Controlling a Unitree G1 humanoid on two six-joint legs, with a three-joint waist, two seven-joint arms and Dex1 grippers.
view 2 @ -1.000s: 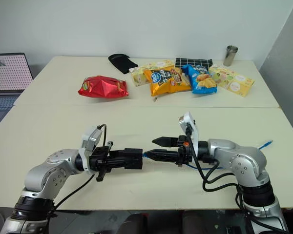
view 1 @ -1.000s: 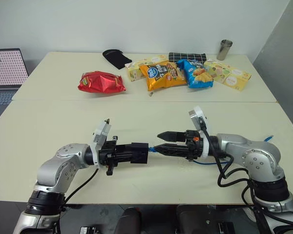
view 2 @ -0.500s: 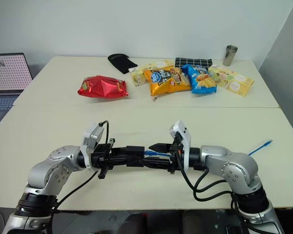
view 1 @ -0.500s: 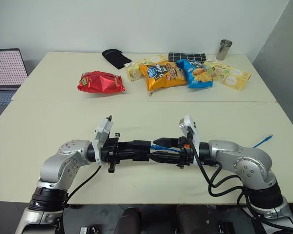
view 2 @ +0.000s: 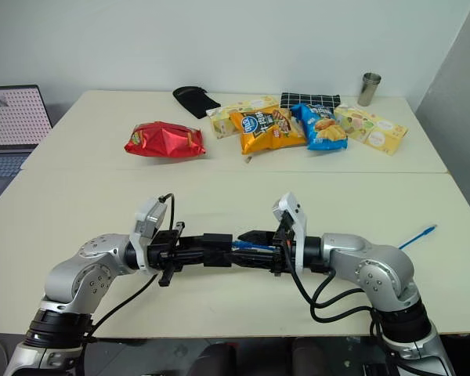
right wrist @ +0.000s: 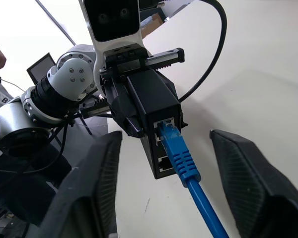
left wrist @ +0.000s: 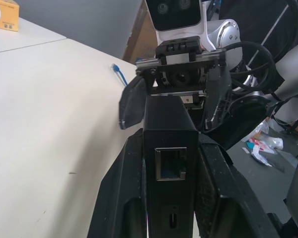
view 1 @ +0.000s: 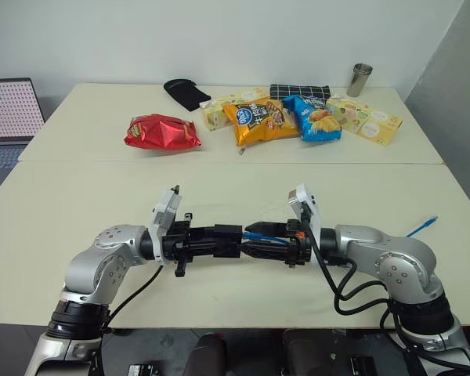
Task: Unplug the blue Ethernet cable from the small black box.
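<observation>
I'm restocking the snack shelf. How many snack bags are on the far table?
3: a red bag at the left, an orange bag in the middle, a blue bag right of it. None look hidden; the yellow boxes aren't counted.

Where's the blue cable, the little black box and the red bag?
blue cable point(right wrist: 178, 151): right wrist view, on its plug boot at the box.
black box point(right wrist: 153, 98): right wrist view, on its side face.
red bag point(view 1: 163, 131): left eye view, on its middle.
</observation>
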